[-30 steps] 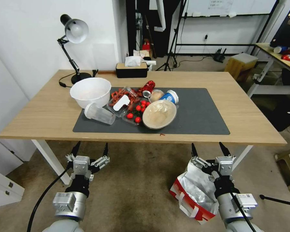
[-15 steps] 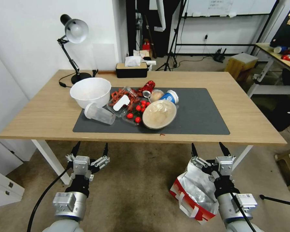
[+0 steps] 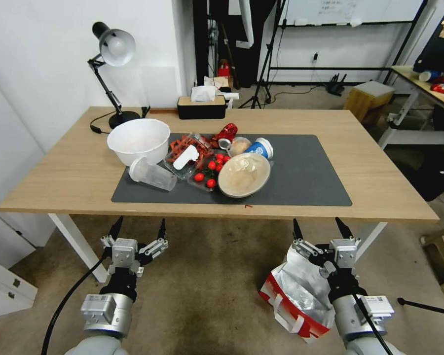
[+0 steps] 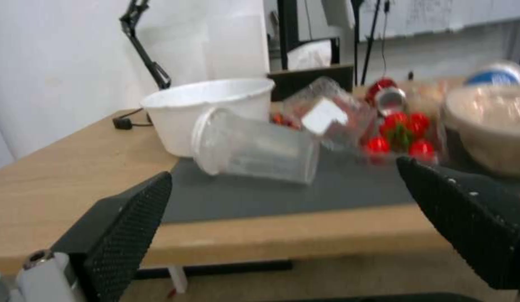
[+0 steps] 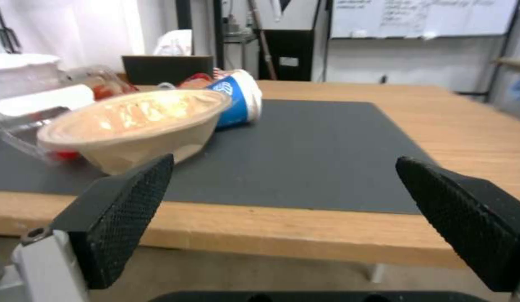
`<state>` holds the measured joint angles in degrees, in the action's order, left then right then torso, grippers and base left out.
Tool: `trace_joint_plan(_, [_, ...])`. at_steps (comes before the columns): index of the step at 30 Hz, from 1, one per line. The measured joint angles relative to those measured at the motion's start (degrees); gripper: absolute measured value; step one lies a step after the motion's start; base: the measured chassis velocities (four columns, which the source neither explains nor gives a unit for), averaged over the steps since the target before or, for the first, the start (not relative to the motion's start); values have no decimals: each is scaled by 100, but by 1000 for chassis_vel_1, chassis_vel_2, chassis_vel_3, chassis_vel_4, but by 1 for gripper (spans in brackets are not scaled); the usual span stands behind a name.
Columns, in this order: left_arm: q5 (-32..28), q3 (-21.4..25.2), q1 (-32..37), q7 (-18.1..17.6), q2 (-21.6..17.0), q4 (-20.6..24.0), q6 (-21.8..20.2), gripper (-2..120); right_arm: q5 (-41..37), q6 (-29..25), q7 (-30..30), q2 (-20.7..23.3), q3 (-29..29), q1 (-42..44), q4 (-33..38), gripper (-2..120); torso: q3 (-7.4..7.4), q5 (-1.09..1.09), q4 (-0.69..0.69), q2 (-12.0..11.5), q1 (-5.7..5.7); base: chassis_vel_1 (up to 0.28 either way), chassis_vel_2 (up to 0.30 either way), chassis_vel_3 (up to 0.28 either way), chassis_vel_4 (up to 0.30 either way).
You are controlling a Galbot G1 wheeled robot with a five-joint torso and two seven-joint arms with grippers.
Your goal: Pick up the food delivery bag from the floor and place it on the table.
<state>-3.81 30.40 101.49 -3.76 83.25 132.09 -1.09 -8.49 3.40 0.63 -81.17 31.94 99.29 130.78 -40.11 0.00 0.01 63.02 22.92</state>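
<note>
The food delivery bag (image 3: 296, 301), red with white strap handles and a silver foil lining, stands open on the brown-grey floor (image 3: 207, 286) at the lower right, partly behind my right arm. My right gripper (image 3: 319, 228) hangs open just above the bag's far rim, short of the table's front edge. My left gripper (image 3: 138, 227) is open too, over bare floor at the lower left. The light-wood table (image 3: 375, 172) with its dark grey mat (image 3: 306, 172) lies ahead. Both wrist views face the table edge between open fingers (image 4: 125, 226) (image 5: 120, 209).
On the mat sit a white bowl (image 3: 138, 140), a tipped clear cup (image 3: 152, 173), cherry tomatoes (image 3: 211, 170), a lidded paper bowl (image 3: 244, 174) and a blue cup (image 3: 259, 147). A desk lamp (image 3: 111, 64) and tissue box (image 3: 201, 104) stand at the back. The mat's right end is bare.
</note>
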Motion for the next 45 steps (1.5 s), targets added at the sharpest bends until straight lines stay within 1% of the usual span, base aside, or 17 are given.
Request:
trace_joint_plan(1, [-151, -46, -66, -154, -105, 27, -48, 100, -172, 71, 13, 95, 11, -78, -20, 100, 0, 0, -1, 0, 0, 0, 0, 0, 0])
trace_joint_plan(2, [-432, -126, -186, -435, -303, 66, -141, 100, -448, 182, 37, 252, 28, -204, -54, 100, 0, 1, -2, 0, 0, 0, 0, 0, 0])
trace_joint_plan(3, [-635, -189, -271, -636, -445, 94, -209, 100, -661, 268, 56, 373, 41, -303, -79, 100, 0, 0, -1, 0, 0, 0, 0, 0, 0])
trace_joint_plan(4, [-635, -189, -271, -636, -445, 94, -209, 100, -661, 268, 56, 373, 41, -303, -79, 100, 0, 0, -1, 0, 0, 0, 0, 0, 0])
trace_joint_plan(6, [-1088, -325, -464, -1090, -766, 161, -358, 100, -978, 370, 150, 525, 112, -394, -75, 100, 0, 1, 3, 0, 1, 0, 0, 0, 0])
trace_joint_plan(7, [-1336, -399, -574, -1339, -942, 193, -436, 100, -1016, 374, 194, 535, 145, -314, -34, 100, 0, -1, -2, 0, 1, 0, 0, 0, 0])
trace_joint_plan(8, [-1336, -399, -574, -1339, -942, 193, -436, 100, -1016, 374, 194, 535, 145, -314, -34, 100, 0, -1, -2, 0, 1, 0, 0, 0, 0])
trace_joint_plan(9, [-1459, -438, -623, -1461, -1025, 210, -474, 100, -1017, 374, 200, 538, 155, -289, -22, 100, 0, -2, -4, 0, 1, 0, 0, 0, 0])
trace_joint_plan(10, [-1650, -541, -660, -1620, -1152, 216, -425, 100, -1015, 374, 202, 541, 178, -254, 3, 100, 0, 2, -8, 0, 1, 0, 0, 0, 0])
trace_joint_plan(11, [-1768, -644, -540, -1681, -1201, 201, -306, 100, -997, 374, 194, 539, 194, -225, 9, 100, 0, -4, -3, 0, 1, 0, 0, 0, 0])
trace_joint_plan(12, [-1768, -644, -540, -1681, -1201, 201, -306, 100, -997, 374, 194, 539, 194, -225, 9, 100, 0, -4, -3, 0, 1, 0, 0, 0, 0])
trace_joint_plan(13, [-1807, -680, -430, -1687, -1211, 158, -125, 100, -971, 360, 173, 532, 202, -214, -8, 100, 0, 2, 1, 0, 0, 0, 0, 0, 0])
trace_joint_plan(15, [-1827, -704, -321, -1690, -1203, 49, 115, 100, -926, 311, 137, 522, 206, -202, -61, 100, 0, 0, 0, 0, 0, 0, 0, 0, 0])
trace_joint_plan(20, [-1896, -751, -186, -1700, -1172, -33, 278, 100, -845, 247, 33, 441, 206, -173, -52, 100, 0, 1, 0, 0, 0, 0, 0, 0, 0])
trace_joint_plan(41, [-2135, -835, -28, -1642, -1136, 11, 472, 100, -677, 16, -104, 173, 222, 34, 139, 100, 0, 0, -1, 0, 0, 0, 0, 0, 0])
trace_joint_plan(45, [-2123, -835, -5, -1547, -1119, -6, 508, 100, -640, -28, -109, 84, 185, 111, 220, 100, 33, 0, -1, -59, -26, 0, 0, 0, 0])
